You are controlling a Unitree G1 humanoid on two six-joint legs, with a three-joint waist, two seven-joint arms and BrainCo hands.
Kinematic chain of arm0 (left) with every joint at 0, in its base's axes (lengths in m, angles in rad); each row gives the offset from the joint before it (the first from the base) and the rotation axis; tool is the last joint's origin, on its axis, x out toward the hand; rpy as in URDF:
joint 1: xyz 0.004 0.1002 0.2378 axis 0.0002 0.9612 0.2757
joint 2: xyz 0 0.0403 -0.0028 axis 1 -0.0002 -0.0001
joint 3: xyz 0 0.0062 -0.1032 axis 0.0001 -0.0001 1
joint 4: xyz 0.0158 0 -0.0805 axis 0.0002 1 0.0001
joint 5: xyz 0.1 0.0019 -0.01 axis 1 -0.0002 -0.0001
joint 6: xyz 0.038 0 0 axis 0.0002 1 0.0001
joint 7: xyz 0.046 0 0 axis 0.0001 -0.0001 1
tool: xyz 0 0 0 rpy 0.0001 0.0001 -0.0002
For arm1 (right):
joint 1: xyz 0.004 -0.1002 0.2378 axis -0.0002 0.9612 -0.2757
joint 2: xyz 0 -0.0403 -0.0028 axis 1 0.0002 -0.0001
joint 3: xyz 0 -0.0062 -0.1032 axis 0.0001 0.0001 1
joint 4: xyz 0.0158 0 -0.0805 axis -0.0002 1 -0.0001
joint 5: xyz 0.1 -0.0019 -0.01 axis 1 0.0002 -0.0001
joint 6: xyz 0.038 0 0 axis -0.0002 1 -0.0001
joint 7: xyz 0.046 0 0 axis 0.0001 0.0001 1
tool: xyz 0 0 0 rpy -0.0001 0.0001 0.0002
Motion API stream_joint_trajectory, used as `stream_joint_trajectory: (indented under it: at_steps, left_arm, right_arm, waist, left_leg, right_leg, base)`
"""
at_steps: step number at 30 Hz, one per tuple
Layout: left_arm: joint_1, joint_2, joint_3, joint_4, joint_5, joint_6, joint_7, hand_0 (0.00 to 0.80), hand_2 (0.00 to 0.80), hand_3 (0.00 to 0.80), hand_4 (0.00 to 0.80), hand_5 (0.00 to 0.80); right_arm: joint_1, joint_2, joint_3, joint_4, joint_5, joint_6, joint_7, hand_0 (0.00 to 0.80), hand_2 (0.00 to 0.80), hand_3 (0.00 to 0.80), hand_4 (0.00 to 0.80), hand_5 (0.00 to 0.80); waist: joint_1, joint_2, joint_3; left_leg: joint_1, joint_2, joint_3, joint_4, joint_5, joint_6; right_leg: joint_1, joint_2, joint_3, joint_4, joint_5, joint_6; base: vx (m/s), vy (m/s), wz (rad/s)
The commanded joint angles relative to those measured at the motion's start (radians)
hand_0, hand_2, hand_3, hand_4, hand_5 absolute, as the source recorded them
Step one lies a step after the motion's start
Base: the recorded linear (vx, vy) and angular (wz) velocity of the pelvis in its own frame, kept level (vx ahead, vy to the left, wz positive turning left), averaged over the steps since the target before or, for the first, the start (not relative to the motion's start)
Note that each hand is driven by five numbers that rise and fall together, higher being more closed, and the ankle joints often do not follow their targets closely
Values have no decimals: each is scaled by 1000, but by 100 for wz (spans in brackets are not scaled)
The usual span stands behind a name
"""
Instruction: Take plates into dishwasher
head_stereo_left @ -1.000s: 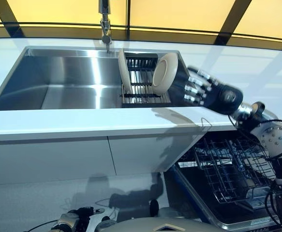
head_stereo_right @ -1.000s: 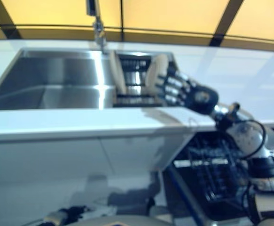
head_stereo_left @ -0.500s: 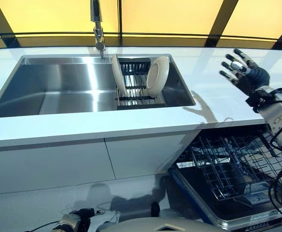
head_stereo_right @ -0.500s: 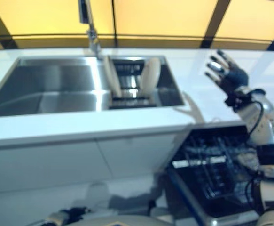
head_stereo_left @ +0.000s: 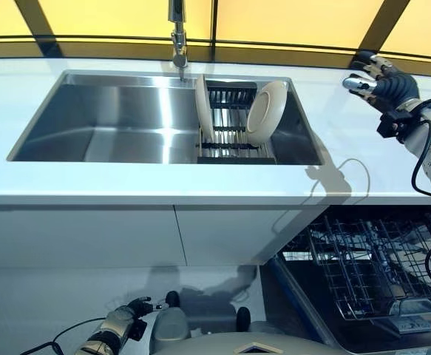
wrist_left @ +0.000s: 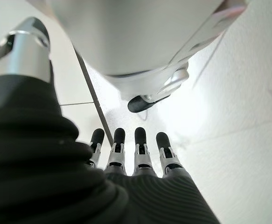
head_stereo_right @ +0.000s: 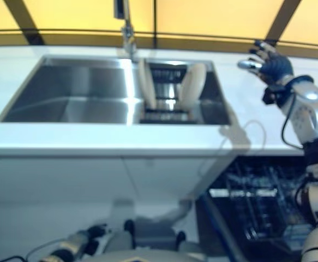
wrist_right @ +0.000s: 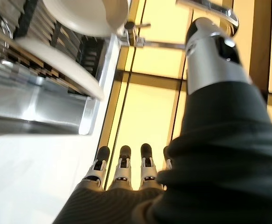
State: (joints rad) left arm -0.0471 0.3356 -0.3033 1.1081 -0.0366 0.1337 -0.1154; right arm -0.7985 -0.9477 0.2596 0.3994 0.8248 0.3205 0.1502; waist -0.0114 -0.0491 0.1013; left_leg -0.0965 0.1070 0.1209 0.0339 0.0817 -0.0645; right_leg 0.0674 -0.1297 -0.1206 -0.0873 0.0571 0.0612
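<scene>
Two white plates stand on edge in a dark rack (head_stereo_left: 230, 137) at the right end of the steel sink (head_stereo_left: 112, 122): one upright (head_stereo_left: 203, 107), one leaning (head_stereo_left: 267, 111). Both also show in the right wrist view (wrist_right: 87, 14). My right hand (head_stereo_left: 381, 80) is open and empty, raised over the white counter far right of the sink, apart from the plates. My left hand (head_stereo_left: 123, 325) hangs low by the floor, fingers straight (wrist_left: 126, 154), holding nothing. The open dishwasher's wire rack (head_stereo_left: 370, 259) sits below the counter at the right.
A tap (head_stereo_left: 177, 33) stands behind the sink. White counter (head_stereo_left: 126, 188) runs along the front, with white cabinet doors (head_stereo_left: 89, 237) beneath. Yellow window panels line the back. The pulled-out dishwasher drawer juts out at the lower right.
My right hand has pulled back from the leaning plate, rightward over the counter, without taking it. The camera has shifted, so the whole scene slid right.
</scene>
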Motion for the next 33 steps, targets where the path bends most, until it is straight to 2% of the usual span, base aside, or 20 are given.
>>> stream_joint_trajectory:
  at_steps: [1,4,9,11,13,14,15,16,18,19,21,22,24,26,27,28,29,31,33]
  left_arm:
    - [-64,46,-26,41,-39,-9,-1,0,0,0,0,0]
    - [-53,41,-27,46,-18,-18,-19,0,0,0,0,0]
    - [-33,33,-14,57,-22,-29,-2,0,0,0,0,0]
    - [-18,29,-14,55,-19,-30,-2,0,0,0,0,0]
    - [-11,22,-10,54,0,-42,-6,0,0,0,0,0]
    - [-13,20,-11,54,18,-54,-13,0,0,0,0,0]
    - [-12,17,-18,41,2,-65,-4,0,0,0,0,0]
    - [-18,19,-11,25,-9,-58,8,0,0,0,0,0]
    - [-33,27,1,8,0,-35,3,0,0,0,0,0]
    - [-41,37,-9,-3,-6,-27,9,0,0,0,0,0]
    - [-54,55,-18,-15,-5,-6,-6,0,0,0,0,0]
    - [-52,65,-27,-17,-1,-3,-13,0,0,0,0,0]
    - [-36,75,-35,-18,-2,-12,-14,0,0,0,0,0]
    - [-34,78,-45,-19,-17,-13,-8,0,0,0,0,0]
    - [-39,78,-37,-20,-14,-10,-10,0,0,0,0,0]
    - [-43,74,-28,-27,-14,1,-6,0,0,0,0,0]
    - [-45,69,-23,-30,-16,11,-4,0,0,0,0,0]
    - [-40,57,-12,-36,18,13,-35,0,0,0,0,0]
    - [-30,41,-27,-37,15,3,-19,0,0,0,0,0]
  right_arm:
    - [-35,12,-51,58,-26,-66,54,0,0,0,0,0]
    - [-52,-6,-47,81,-19,-73,59,0,0,0,0,0]
    - [-58,-19,-56,66,23,-77,46,0,0,0,0,0]
    - [-56,-14,-58,54,23,-78,30,0,0,0,0,0]
    - [-51,-15,-56,50,10,-81,32,0,0,0,0,0]
    - [-49,-20,-53,46,3,-78,37,0,0,0,0,0]
    - [-51,-25,-35,41,5,-75,38,0,0,0,0,0]
    - [-48,-14,-22,40,-14,-86,34,0,0,0,0,0]
    - [-28,-6,-36,29,-35,-93,41,0,0,0,0,0]
    - [-12,2,-49,12,-33,-92,14,0,0,0,0,0]
    - [24,17,-81,-16,-21,-72,-22,0,0,0,0,0]
    - [41,23,-92,-30,-24,-66,-29,0,0,0,0,0]
    - [61,35,-102,-34,-64,-67,-33,0,0,0,0,0]
    - [52,44,-90,-23,-98,-77,-33,0,0,0,0,0]
    - [45,43,-90,-7,-102,-77,-22,0,0,0,0,0]
    - [44,46,-92,4,-93,-74,-15,0,0,0,0,0]
    - [45,46,-95,8,-96,-62,-10,0,0,0,0,0]
    - [52,23,-99,14,-135,-24,10,0,0,0,0,0]
    - [34,6,-79,37,-141,7,29,0,0,0,0,0]
  waist:
    - [26,-11,-50]
    - [30,-20,-58]
    - [36,-25,-59]
    - [40,-25,-59]
    - [36,-25,-56]
    - [29,-30,-53]
    - [30,-40,-46]
    - [30,-39,-45]
    - [15,-30,-41]
    - [11,-27,-37]
    - [10,-20,-38]
    - [0,-11,-35]
    - [-12,3,-30]
    - [-23,9,-23]
    - [-25,7,-18]
    - [-23,8,-14]
    - [-28,7,-13]
    - [-22,1,-21]
    - [-22,-2,-30]
  left_leg:
    - [19,16,-18,-54,4,-38]
    - [18,27,2,-44,-3,-38]
    - [7,57,7,-49,6,-50]
    - [4,60,1,-59,15,-55]
    - [-1,54,10,-28,0,-53]
    - [-15,49,15,45,-29,-50]
    - [-40,22,-13,123,-68,-43]
    - [-36,7,-28,109,-78,-32]
    - [1,5,14,78,-84,-18]
    - [11,-5,10,72,-87,-10]
    - [14,-13,15,61,-90,4]
    - [31,-10,22,44,-87,8]
    - [64,-5,32,6,-82,13]
    - [96,-7,37,-32,-72,10]
    - [105,-11,35,-40,-78,10]
    - [107,-8,35,-44,-78,11]
    - [109,-11,38,-54,-76,13]
    - [115,-19,42,-75,-70,13]
    - [118,-24,49,-82,-68,13]
  right_leg:
    - [54,-55,4,120,-102,107]
    - [53,-53,-2,112,-102,106]
    - [59,-42,3,111,-120,99]
    - [63,-30,4,99,-120,93]
    - [56,-26,7,97,-116,89]
    - [44,-31,8,103,-109,84]
    - [33,-46,24,107,-92,83]
    - [26,-54,41,105,-80,96]
    - [-3,-86,25,119,-57,116]
    - [-14,-98,27,128,-43,125]
    - [-29,-116,32,187,-33,122]
    - [-74,-125,37,259,12,121]
    - [-128,-108,54,310,35,118]
    - [-139,-48,26,238,-5,103]
    - [-150,-36,3,219,-12,99]
    - [-153,-31,-4,220,-19,96]
    - [-150,-15,6,204,-24,96]
    - [-124,-10,-24,159,-26,92]
    - [-104,-2,-25,133,-27,89]
  base:
    - [36,3,-17]
    - [16,-34,2]
    - [7,-60,11]
    - [15,-22,9]
    - [0,0,0]
    - [-10,62,2]
    - [21,128,7]
    - [53,177,13]
    - [68,144,1]
    - [77,81,-14]
    - [83,53,-8]
    - [86,54,-8]
    - [106,40,-8]
    - [109,10,-8]
    - [65,-26,-14]
    - [50,-37,-13]
    - [44,-43,-10]
    - [50,-29,-3]
    - [88,20,4]
